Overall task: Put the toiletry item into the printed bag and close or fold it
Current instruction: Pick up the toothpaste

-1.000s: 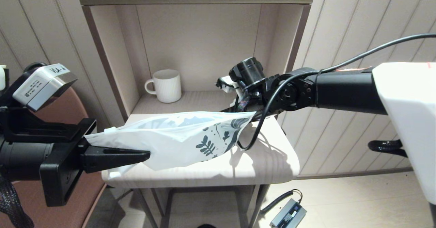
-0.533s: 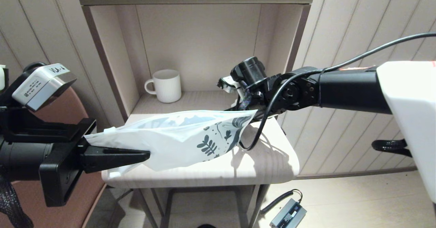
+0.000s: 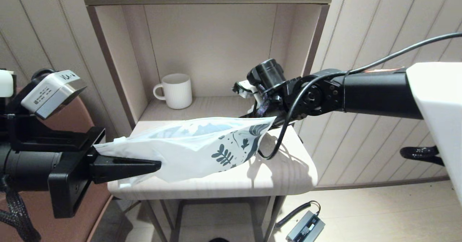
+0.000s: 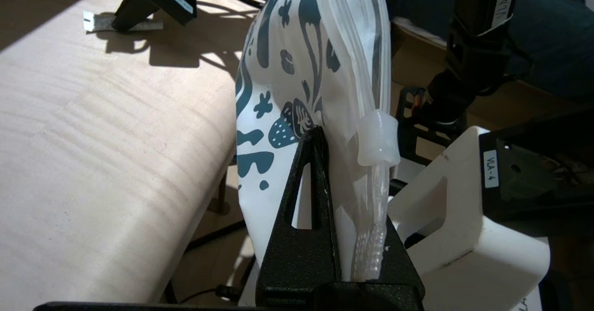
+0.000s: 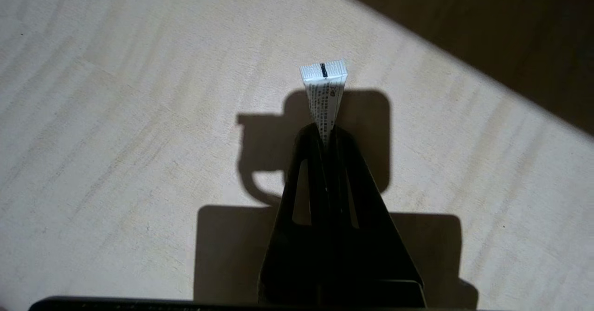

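Observation:
The printed bag [image 3: 195, 148], frosted white with teal leaf prints, hangs stretched above the table [image 3: 281, 173]. My left gripper [image 3: 153, 166] is shut on the bag's near end, at the table's front left. In the left wrist view the bag [image 4: 297, 60] stands on edge between the fingers [image 4: 315, 171], its zip slider [image 4: 378, 139] just past them. My right gripper [image 5: 325, 132] is shut on the toiletry item [image 5: 323, 90], a thin white printed sachet, low over the tabletop behind the bag's printed end. The head view hides its fingers; the left wrist view shows that gripper [image 4: 121, 22] and the item [image 4: 97, 21].
A white ribbed mug [image 3: 177, 90] stands in the shelf niche [image 3: 119, 72] behind the table. A brown chair [image 3: 94, 213] is at the left, under my left arm. A power brick [image 3: 305, 227] lies on the floor. A black cable [image 3: 278, 141] loops down from my right wrist.
Both arms and the bag have shifted slightly to the right. Both grips are unchanged.

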